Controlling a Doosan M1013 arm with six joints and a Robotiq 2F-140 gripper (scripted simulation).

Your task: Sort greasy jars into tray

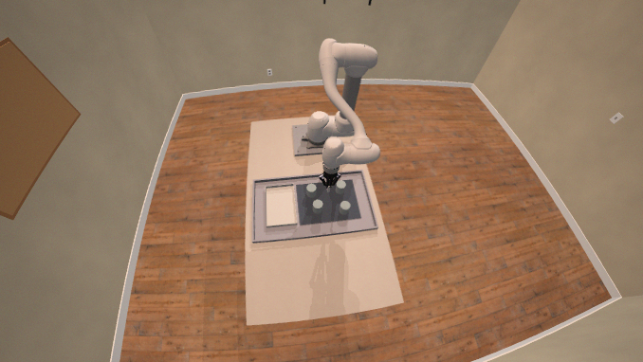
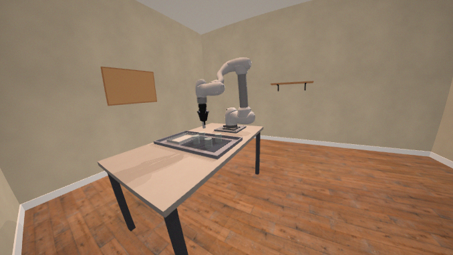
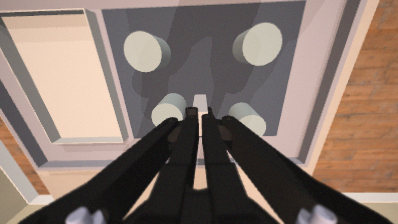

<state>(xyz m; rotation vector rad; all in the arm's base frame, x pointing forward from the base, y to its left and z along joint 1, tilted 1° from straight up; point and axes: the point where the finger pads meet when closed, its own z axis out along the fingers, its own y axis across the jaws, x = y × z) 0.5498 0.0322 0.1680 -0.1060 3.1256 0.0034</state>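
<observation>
My gripper (image 1: 328,188) (image 2: 204,127) (image 3: 200,103) is shut and empty, pointing down above the back of the dark mat (image 1: 308,219) (image 3: 200,75), between the two back jars and higher than their tops. Four pale green jars stand upright on the mat: back left (image 1: 311,189) (image 3: 169,109), back right (image 1: 340,186) (image 3: 250,121), front left (image 1: 318,205) (image 3: 144,51) and front right (image 1: 344,207) (image 3: 261,44). In the wrist view the fingers partly cover the front jars. The cream tray (image 1: 281,206) (image 2: 182,139) (image 3: 60,75) left of the mat is empty. Grease cannot be seen.
A raised dark rim (image 1: 315,237) (image 2: 187,150) (image 3: 332,85) surrounds the steel top with the mat and tray. The arm's base plate (image 1: 299,147) (image 2: 242,129) is behind it. The gripper's and arm's shadow falls over the mat and front table.
</observation>
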